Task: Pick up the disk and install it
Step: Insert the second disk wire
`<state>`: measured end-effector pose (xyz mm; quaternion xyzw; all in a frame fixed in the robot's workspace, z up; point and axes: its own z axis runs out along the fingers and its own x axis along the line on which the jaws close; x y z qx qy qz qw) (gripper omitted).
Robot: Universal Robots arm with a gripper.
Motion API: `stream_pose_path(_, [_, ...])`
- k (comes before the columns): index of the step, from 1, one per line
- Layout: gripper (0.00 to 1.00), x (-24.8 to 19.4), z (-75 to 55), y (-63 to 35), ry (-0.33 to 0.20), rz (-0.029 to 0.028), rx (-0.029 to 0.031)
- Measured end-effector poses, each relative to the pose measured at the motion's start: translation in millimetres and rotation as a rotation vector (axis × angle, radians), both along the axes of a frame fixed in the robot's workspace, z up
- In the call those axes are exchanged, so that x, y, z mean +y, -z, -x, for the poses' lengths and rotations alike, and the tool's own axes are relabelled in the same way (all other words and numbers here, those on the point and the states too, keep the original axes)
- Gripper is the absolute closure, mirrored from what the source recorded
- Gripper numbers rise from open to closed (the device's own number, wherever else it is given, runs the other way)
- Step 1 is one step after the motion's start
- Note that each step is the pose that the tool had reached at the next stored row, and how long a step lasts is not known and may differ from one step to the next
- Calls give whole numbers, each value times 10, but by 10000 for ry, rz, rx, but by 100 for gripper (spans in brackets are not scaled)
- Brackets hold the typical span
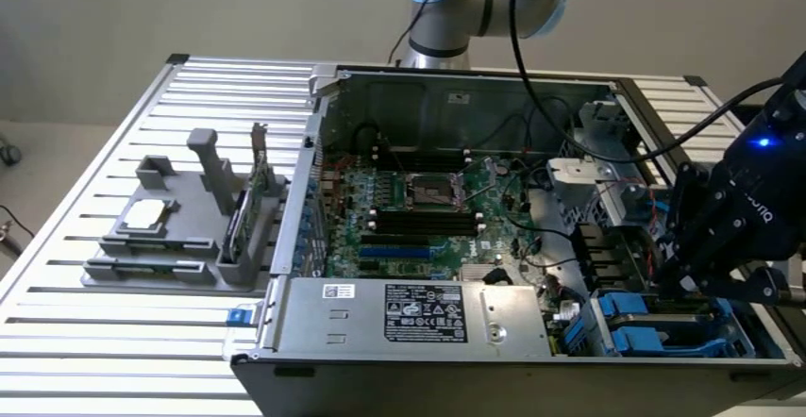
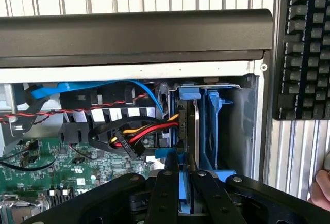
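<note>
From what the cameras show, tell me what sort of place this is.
Probably a robotics lab bench for computer assembly: an open computer case lies on a slatted metal table, with a grey parts fixture and a keyboard alongside.

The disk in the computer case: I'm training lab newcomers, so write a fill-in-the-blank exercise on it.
The black gripper is shut on the silver-grey metal disk in its ____ plastic carrier frame. A black ____ lies on the slatted table beside the open dark computer case. The gripper works at the exterior view's ____ end of the case. Missing: blue; keyboard; right.

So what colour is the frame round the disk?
Blue, clearest in the wrist view: the disk carrier.
</note>
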<state>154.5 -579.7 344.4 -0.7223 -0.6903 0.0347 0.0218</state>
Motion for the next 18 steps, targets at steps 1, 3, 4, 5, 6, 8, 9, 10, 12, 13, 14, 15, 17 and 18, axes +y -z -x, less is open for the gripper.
stream_pose_path(1, [84, -3, -1, 2, -3, -14, -1])
stream_pose_path(3, [84, -13, -3, 4, -9, -67, -1])
stream_pose_path(4, [84, -18, -4, 6, -11, -93, 0])
stream_pose_path(5, [84, -24, -5, 9, -14, -119, 0])
stream_pose_path(6, [84, -28, -6, 12, -16, -141, 0])
stream_pose_path(8, [84, -37, -7, 18, -19, -180, 0])
stream_pose_path(9, [84, -40, -7, 21, -20, -195, -1])
stream_pose_path(10, [84, -44, -7, 24, -20, -209, -1])
stream_pose_path(12, [84, -49, -8, 28, -20, -238, -1])
stream_pose_path(13, [84, -52, -9, 30, -21, -256, -1])
stream_pose_path(14, [84, -54, -9, 31, -21, -271, -1])
stream_pose_path(15, [84, -56, -11, 32, -21, -288, -1])
stream_pose_path(17, [84, -59, -15, 35, -22, -323, 0])
stream_pose_path(18, [84, -61, -18, 35, -23, -337, 0])
